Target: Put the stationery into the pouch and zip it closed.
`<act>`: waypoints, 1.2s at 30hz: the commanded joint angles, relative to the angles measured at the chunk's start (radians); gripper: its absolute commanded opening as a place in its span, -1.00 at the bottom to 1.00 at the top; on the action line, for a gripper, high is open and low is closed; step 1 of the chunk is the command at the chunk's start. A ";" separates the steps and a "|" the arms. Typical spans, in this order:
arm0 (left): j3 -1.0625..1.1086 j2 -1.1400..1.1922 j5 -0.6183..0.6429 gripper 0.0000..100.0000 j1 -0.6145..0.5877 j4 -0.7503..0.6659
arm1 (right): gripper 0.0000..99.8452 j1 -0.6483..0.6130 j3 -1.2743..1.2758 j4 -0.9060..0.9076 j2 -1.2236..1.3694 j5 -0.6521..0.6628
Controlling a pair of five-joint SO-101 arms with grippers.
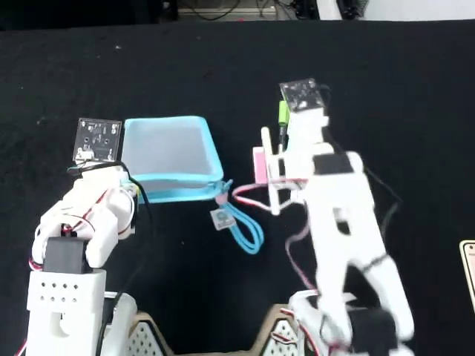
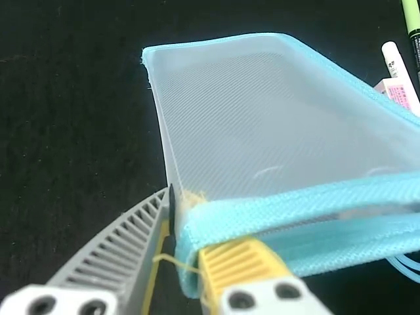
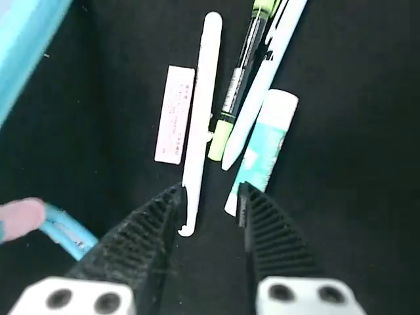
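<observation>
one pouch (image 2: pixel 262 125) corner is clenched in the left fingers (image 2: pixel 239 262); the right fingers (image 3: pixel 147 230) gape, seemingly over a white pen (image 3: pixel 200 111).

Robotics lab bench, by looks. Black cloth-covered table (image 1: pixel 223 59); two small white arms, left arm (image 1: pixel 85 222) and right arm (image 1: pixel 345 222), mounted at near edge, exposed wiring (image 1: pixel 252 187); loose cables (image 1: pixel 215 9) beyond far edge.

1. A black cloth (image 1: pixel 148 67) covers the whole tabletop.
2. A pale, dark-rimmed card (image 1: pixel 468 273) lies at the tabletop's right edge, cut off by the frame.
3. Beyond the far edge, dark cables (image 1: pixel 223 9) run along the floor near the middle.
4. A white surface (image 1: pixel 415 7) sits beyond the far right corner.
</observation>
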 commanded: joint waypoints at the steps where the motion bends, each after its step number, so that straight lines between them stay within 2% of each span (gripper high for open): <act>1: -0.001 0.009 0.005 -0.94 0.005 -0.012 | -0.71 -0.051 -0.124 -0.040 0.143 -0.041; 10: 0.015 0.009 0.003 -0.94 0.005 -0.014 | -0.71 -0.133 -0.147 -0.236 0.328 -0.064; 19: 0.015 0.009 0.005 -0.94 0.005 -0.014 | -0.71 -0.138 -0.151 -0.338 0.446 -0.058; 23: 0.015 0.009 0.005 -0.94 0.005 -0.014 | -0.72 -0.132 -0.174 -0.333 0.476 -0.057; 28: 0.015 0.009 0.005 -0.94 0.005 -0.014 | -0.99 -0.129 -0.177 -0.334 0.476 -0.057; 30: 0.015 0.009 0.005 -0.94 0.005 -0.014 | -0.98 -0.110 -0.177 -0.324 0.464 -0.057; 33: 0.015 0.009 0.005 -0.94 0.005 -0.014 | -0.98 -0.049 -0.177 -0.239 0.381 -0.057; 36: 0.015 0.009 0.005 -0.94 0.005 -0.014 | -0.98 0.038 -0.188 -0.069 0.237 -0.049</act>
